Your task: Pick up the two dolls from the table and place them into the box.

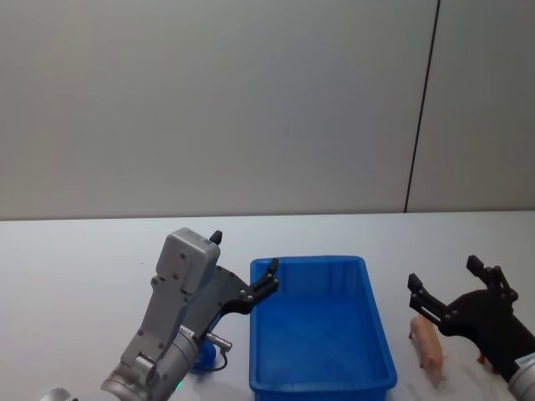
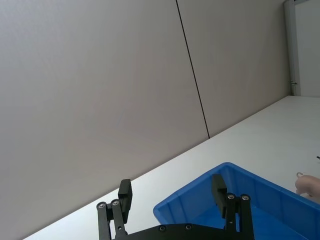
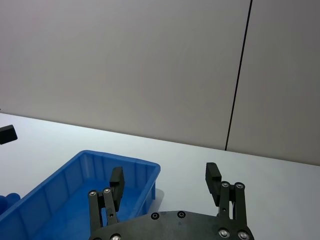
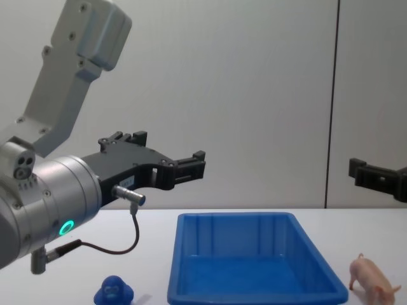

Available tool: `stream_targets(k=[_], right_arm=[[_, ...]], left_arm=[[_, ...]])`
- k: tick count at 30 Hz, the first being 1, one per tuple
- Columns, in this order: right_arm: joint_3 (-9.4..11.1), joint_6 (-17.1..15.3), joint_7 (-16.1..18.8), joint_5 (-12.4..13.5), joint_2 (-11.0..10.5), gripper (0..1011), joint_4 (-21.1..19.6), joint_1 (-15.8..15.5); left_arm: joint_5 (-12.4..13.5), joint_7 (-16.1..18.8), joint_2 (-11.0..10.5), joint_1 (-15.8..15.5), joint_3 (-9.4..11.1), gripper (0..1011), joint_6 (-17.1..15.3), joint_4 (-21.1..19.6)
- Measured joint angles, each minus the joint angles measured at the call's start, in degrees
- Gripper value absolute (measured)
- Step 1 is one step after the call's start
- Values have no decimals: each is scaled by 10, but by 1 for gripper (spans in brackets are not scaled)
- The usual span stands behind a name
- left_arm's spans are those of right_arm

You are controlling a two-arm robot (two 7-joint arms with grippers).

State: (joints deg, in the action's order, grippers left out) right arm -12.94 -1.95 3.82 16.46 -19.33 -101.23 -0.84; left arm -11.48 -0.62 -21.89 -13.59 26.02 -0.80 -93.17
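The blue box [image 1: 378,316] stands in the middle of the white table, and I see nothing inside it. A pale pink pig doll [image 1: 428,344] stands on the table right of the box. A rounded blue doll [image 4: 113,292] sits on the table left of the box, partly under my left arm in the head view. My left gripper [image 1: 244,253] hovers open and empty above the box's near left corner. My right gripper [image 1: 444,273] is open and empty, raised just above and behind the pig. The left wrist view shows the open left gripper [image 2: 171,186], the box rim [image 2: 200,195] and the pig [image 2: 307,184].
A plain grey wall with one dark vertical seam [image 1: 422,109] rises behind the table. Bare white tabletop [image 1: 84,251] stretches behind and to both sides of the box. A thin cable [image 4: 130,238] loops under my left forearm.
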Motion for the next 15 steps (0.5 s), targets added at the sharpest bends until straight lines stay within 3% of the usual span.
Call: stream_targets(k=[15], right_arm=[[0,0,0,0,0,1001,0,0]], left_arm=[[0,0,0,0,0,1001,0,0]])
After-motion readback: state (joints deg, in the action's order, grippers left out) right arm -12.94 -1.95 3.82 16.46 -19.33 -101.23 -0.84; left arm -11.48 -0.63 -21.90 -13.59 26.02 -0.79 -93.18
